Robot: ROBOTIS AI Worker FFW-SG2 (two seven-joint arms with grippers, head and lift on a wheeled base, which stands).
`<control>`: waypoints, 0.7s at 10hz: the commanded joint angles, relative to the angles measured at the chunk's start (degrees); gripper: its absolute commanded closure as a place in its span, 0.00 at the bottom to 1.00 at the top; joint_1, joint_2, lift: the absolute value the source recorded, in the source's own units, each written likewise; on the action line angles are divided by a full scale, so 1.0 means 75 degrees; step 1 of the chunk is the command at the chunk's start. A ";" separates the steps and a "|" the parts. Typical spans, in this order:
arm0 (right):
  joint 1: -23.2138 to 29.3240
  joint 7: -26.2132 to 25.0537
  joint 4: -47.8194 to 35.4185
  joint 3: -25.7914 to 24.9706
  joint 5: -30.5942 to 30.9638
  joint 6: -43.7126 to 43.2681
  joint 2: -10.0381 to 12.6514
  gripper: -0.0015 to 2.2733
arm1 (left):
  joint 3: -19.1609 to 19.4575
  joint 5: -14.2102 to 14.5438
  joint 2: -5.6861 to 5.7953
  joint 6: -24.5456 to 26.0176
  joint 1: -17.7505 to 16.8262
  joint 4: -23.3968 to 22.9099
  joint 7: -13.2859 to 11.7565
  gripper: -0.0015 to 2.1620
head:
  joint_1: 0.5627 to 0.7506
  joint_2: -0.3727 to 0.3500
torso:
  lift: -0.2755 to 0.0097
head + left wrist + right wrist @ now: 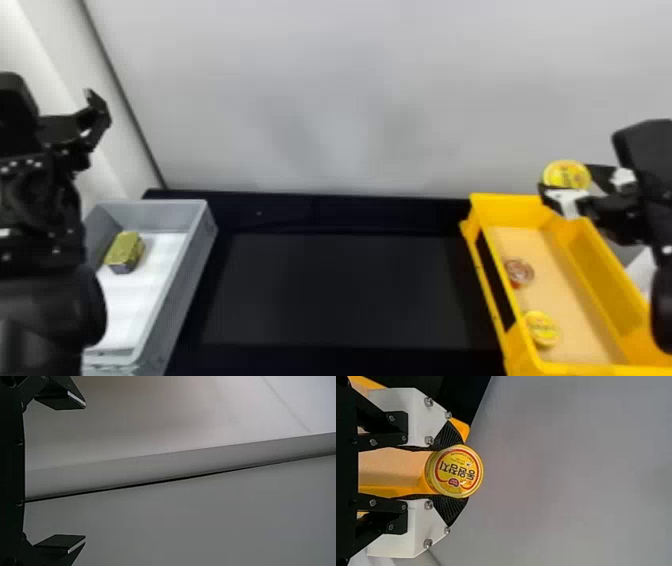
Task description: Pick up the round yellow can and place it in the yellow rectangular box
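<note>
In the head view my right gripper (570, 192) holds a round yellow can (567, 175) above the far end of the yellow rectangular box (600, 267). The right wrist view has the can (457, 471) pinched between the two ribbed pads of my right gripper (455, 471), its printed lid facing the camera. Parts of the yellow box (391, 491) lie behind those fingers. My left gripper (97, 115) is parked at the left, higher than the grey box; its fingers stand wide apart in the left wrist view, the gripper (79, 473) holding nothing.
Inside the yellow box lie another round yellow can (542, 329) and a reddish-brown round can (519, 273). A grey box (192, 270) at the left holds a yellow-green block-shaped item (124, 250). Between the boxes lies a black surface (335, 290), with a pale wall (350, 100) behind.
</note>
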 commanded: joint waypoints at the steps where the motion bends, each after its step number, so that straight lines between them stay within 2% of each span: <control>1: 0.0325 0.0003 0.0153 -0.0525 0.0049 0.0025 0.0002 0.33 | -0.0011 -0.0012 -0.0020 0.0000 0.0002 0.0001 0.0000 0.05 | 0.70 0.53 | 0.75; 3: 0.0548 0.0003 0.0750 -0.1029 -0.0455 -0.0080 0.0060 0.33 | 0.0001 -0.0012 -0.0020 0.0000 0.0002 -0.0011 0.0000 0.05 | 0.70 0.53 | 0.75; 4: 0.0712 -0.0185 0.1102 -0.1287 -0.1018 -0.0244 0.0060 0.33 | 0.0001 -0.0012 -0.0020 0.0000 0.0014 -0.0023 0.0000 0.05 | 0.70 0.53 | 0.75; 7: 0.0829 -0.0361 0.1934 -0.1345 -0.1440 -0.0256 0.0037 0.33 | 0.0024 -0.0012 -0.0020 0.0000 0.0025 -0.0034 0.0000 0.05 | 0.70 0.53 | 0.75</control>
